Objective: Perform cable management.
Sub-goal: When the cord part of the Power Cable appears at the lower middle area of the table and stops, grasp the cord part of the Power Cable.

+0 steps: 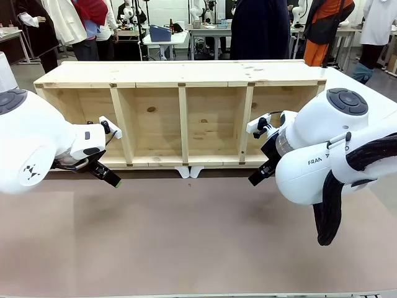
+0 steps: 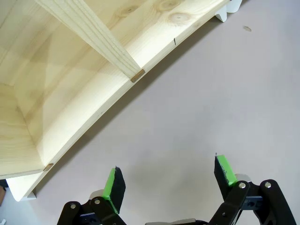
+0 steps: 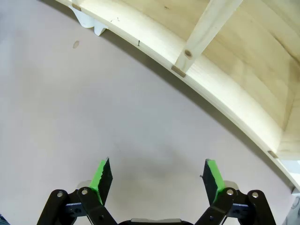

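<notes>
The cable is out of view. My left gripper (image 1: 110,178) hangs low over the mat by the left end of the wooden shelf (image 1: 180,73). In the left wrist view my left gripper (image 2: 170,180) is open, its green pads (image 2: 112,183) wide apart with bare mat between them. My right gripper (image 1: 256,178) hovers near the shelf's right end. The right wrist view also has my right gripper (image 3: 157,176) open and empty, with the shelf's front board (image 3: 206,84) beyond its fingertips.
The long shelf lies on its side, its several compartments facing me. Two small white clips (image 1: 189,172) sit under its front edge at the middle. Brownish mat (image 1: 186,236) spreads in front. A person in dark clothes (image 1: 260,28) stands behind the shelf.
</notes>
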Controlling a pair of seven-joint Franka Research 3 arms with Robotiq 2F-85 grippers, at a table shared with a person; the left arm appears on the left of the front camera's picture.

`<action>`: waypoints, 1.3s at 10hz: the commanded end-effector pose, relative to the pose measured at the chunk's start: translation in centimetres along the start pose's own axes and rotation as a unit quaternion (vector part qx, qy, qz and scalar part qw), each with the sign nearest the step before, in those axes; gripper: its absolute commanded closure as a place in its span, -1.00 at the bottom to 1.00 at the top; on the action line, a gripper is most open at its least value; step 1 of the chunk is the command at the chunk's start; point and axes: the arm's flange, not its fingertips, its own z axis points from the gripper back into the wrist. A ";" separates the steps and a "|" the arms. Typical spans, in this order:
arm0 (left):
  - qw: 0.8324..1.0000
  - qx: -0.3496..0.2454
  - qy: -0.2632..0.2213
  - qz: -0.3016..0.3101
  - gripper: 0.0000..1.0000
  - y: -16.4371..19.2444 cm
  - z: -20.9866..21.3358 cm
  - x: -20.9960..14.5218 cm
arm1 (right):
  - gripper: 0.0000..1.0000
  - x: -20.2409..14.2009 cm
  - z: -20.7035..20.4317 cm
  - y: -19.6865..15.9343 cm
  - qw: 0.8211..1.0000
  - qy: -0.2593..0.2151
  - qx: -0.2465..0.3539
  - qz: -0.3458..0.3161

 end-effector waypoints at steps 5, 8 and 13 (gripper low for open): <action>1.000 0.000 0.000 0.000 -1.00 0.0 0.0 0.0 | -1.00 0.0 0.0 0.0 1.000 0.000 0.000 0.000; 1.000 0.012 -0.014 -0.022 -1.00 -1.6 4.8 -3.0 | -1.00 -4.1 6.9 -1.4 0.999 -0.028 -0.021 -0.014; 0.996 0.068 -0.060 0.019 -1.00 -4.6 13.8 -7.9 | -1.00 -8.3 14.6 -1.7 0.995 -0.059 -0.064 -0.042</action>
